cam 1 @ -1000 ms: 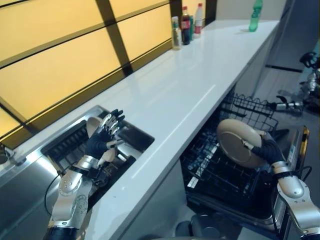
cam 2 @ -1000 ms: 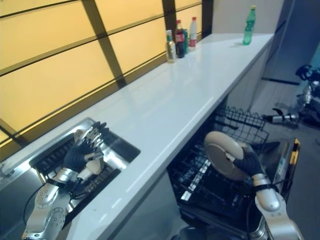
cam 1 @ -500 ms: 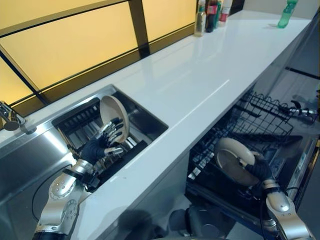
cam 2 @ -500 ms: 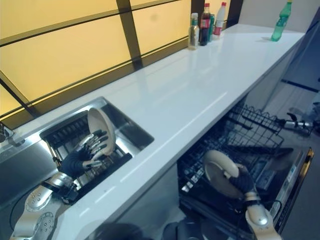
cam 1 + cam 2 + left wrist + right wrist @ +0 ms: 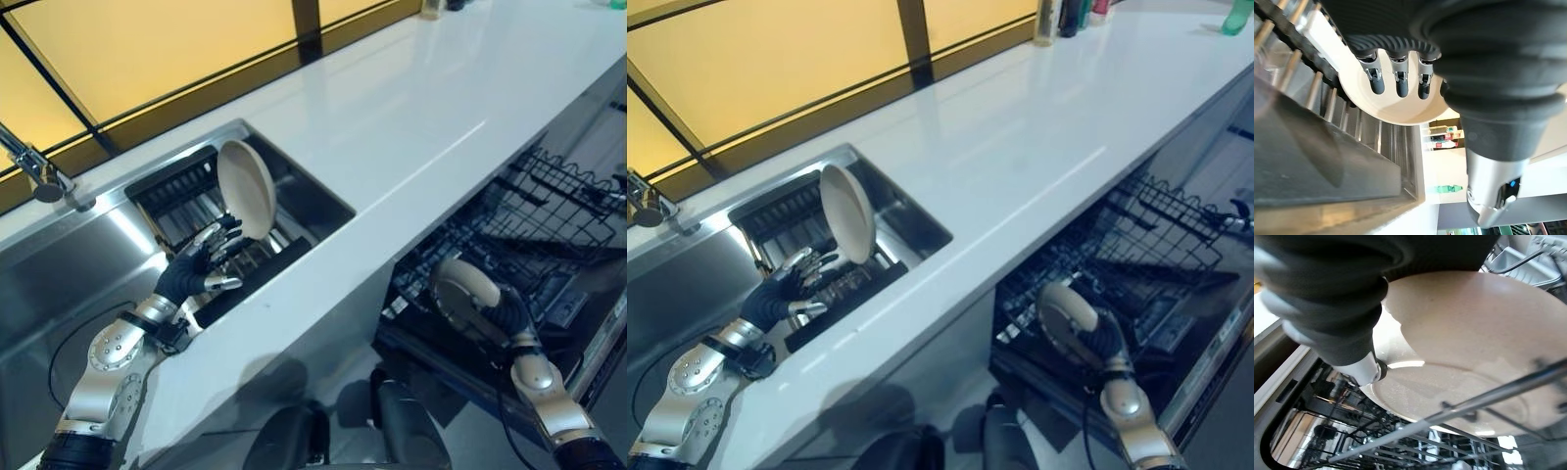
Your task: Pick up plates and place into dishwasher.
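Faucet: you have a chrome spout (image 5: pixel 37 176) at the far left, over the steel basin.
Sink: brushed stainless (image 5: pixel 59 284), with a dark slatted rack (image 5: pixel 186 191) in its right half.
Left hand: your left hand (image 5: pixel 201 264) hovers over the rack, fingers straight and spread, holding nothing; the fingertips (image 5: pixel 1399 88) are just short of the plate's face.
Sink plate: round, beige, matte, shallow dish (image 5: pixel 246 188). It stands on edge in the rack, leaning slightly, its face turned toward your left hand.
Surface: glossy white top (image 5: pixel 431 108), long and smooth, running away to the right; bottles (image 5: pixel 1073 12) stand at its far end.
Dishwasher: open below the surface, black wire rack (image 5: pixel 509 245) pulled out.
Rack plate: second beige round plate (image 5: pixel 460 292), speckled and rimmed, on edge low among the wires, tilted, face toward the sink side.
Right hand: your right hand (image 5: pixel 507 315) is clamped on this plate's edge, thumb (image 5: pixel 1364 367) across its face.
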Tool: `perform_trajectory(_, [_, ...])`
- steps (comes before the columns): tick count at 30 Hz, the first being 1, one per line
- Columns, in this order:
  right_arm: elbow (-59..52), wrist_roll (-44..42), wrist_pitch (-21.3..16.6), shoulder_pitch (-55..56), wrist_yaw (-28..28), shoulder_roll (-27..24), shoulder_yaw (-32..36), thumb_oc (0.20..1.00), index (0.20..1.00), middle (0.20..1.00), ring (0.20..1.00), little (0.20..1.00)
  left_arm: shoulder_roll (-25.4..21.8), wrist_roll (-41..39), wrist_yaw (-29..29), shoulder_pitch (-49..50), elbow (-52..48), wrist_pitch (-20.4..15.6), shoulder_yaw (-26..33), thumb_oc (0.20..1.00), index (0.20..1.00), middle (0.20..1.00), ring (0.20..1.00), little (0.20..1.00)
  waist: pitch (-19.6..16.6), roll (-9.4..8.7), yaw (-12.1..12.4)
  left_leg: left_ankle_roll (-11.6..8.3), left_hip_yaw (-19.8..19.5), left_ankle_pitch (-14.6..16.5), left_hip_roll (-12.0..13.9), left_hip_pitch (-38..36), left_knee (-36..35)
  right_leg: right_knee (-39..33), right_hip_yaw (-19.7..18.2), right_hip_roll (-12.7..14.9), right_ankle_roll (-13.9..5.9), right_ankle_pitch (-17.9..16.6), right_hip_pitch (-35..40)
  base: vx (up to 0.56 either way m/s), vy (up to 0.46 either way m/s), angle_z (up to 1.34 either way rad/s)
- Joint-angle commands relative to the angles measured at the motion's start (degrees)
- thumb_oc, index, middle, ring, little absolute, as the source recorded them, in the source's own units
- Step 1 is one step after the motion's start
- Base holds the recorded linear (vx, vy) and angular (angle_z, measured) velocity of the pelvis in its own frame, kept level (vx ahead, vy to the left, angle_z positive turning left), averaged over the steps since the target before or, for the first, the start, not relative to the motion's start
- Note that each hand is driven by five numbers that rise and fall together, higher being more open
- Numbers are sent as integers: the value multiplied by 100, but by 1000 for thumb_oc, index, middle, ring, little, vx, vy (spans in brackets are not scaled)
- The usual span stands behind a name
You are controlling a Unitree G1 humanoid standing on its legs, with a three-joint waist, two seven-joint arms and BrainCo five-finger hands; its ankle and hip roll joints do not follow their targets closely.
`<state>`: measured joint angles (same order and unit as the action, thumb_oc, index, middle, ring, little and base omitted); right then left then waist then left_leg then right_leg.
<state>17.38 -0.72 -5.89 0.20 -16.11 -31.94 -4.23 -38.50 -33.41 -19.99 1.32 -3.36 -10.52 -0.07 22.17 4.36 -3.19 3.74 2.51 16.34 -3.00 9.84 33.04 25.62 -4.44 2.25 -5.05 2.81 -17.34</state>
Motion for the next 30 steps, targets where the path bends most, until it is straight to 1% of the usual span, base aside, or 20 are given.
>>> perform_trajectory(1, [554, 72, 269, 106, -26, 93, -452, 200, 200, 200, 200, 200, -389, -302, 183, -290, -341, -275, 61, 1000, 1000, 1000, 1000, 1000, -44, -104, 172, 202, 309, 197, -181, 789, 808, -1199, -156, 293, -550, -611, 530, -9, -44, 3])
perform_trajectory(5, [861, 21, 521, -3, -128, 94, -589, 200, 200, 200, 200, 200, -438, -291, 243, -369, -385, -236, 3, 1000, 1000, 1000, 1000, 1000, 13, -82, 240, 173, 229, 132, -189, 808, 758, -1283, -147, 252, -493, -606, 596, 7, -74, 1])
perform_trajectory(11, [1270, -257, 558, -370, -281, 157, -824, 200, 200, 200, 200, 200, -550, -298, 345, -642, -364, -182, -130, 1000, 1000, 1000, 1000, 1000, 125, -35, 369, 135, 105, 88, -158, 984, 842, -1350, -72, 190, -396, -583, 624, -28, -75, 8])
perform_trajectory(15, [1388, -369, 578, -519, -343, 222, -937, 200, 200, 200, 200, 200, -598, -320, 428, -798, -326, -205, -215, 1000, 1000, 1000, 1000, 1000, 151, -22, 400, 101, 62, 33, -157, 1052, 789, -1402, -44, 165, -340, -587, 596, -41, -29, 8])
perform_trajectory(16, [1454, -401, 580, -559, -331, 231, -945, 216, 216, 216, 216, 216, -580, -317, 444, -835, -312, -216, -223, 1000, 1000, 1000, 1000, 1000, 181, -1, 404, 97, 43, 28, -150, 1012, 747, -1427, -41, 145, -313, -577, 634, -30, 7, 5])
perform_trajectory(19, [1571, -440, 543, -533, -324, 290, -917, 655, 655, 655, 655, 655, -488, -281, 474, -853, -280, -214, -219, 1000, 1000, 1000, 1000, 1000, 153, -12, 401, 87, 27, -30, -135, 891, 566, -1506, -46, 133, -274, -596, 714, -5, 31, 4])
perform_trajectory(20, [1591, -453, 521, -497, -331, 311, -903, 900, 900, 900, 900, 900, -456, -260, 467, -832, -282, -212, -206, 1000, 1000, 1000, 1000, 1000, 129, -23, 400, 82, 26, -46, -123, 829, 501, -1539, -52, 133, -266, -600, 763, 27, 44, 3])
perform_trajectory(21, [1588, -436, 523, -443, -342, 346, -878, 1000, 1000, 1000, 1000, 1000, -420, -239, 452, -805, -287, -202, -188, 1000, 1000, 1000, 1000, 1000, 91, -39, 398, 78, 21, -62, -116, 760, 427, -1575, -62, 135, -260, -604, 813, 30, 45, 1])
perform_trajectory(24, [1602, -400, 519, -284, -352, 417, -784, 1000, 1000, 1000, 1000, 1000, -313, -194, 398, -707, -308, -182, -91, 1000, 1000, 1000, 1000, 1000, -72, -106, 401, 68, 15, -127, -102, 559, 184, -1699, -84, 168, -249, -632, 961, 49, 60, -7])
perform_trajectory(30, [1489, -332, 564, 97, -288, 585, -597, 1000, 1000, 1000, 1000, 1000, -75, -101, 238, -457, -327, -37, 136, 1000, 1000, 1000, 1000, 1000, -431, -267, 414, 75, -4, -103, -87, 92, -158, -1885, -149, 207, -274, -642, 1321, 74, 64, 0])
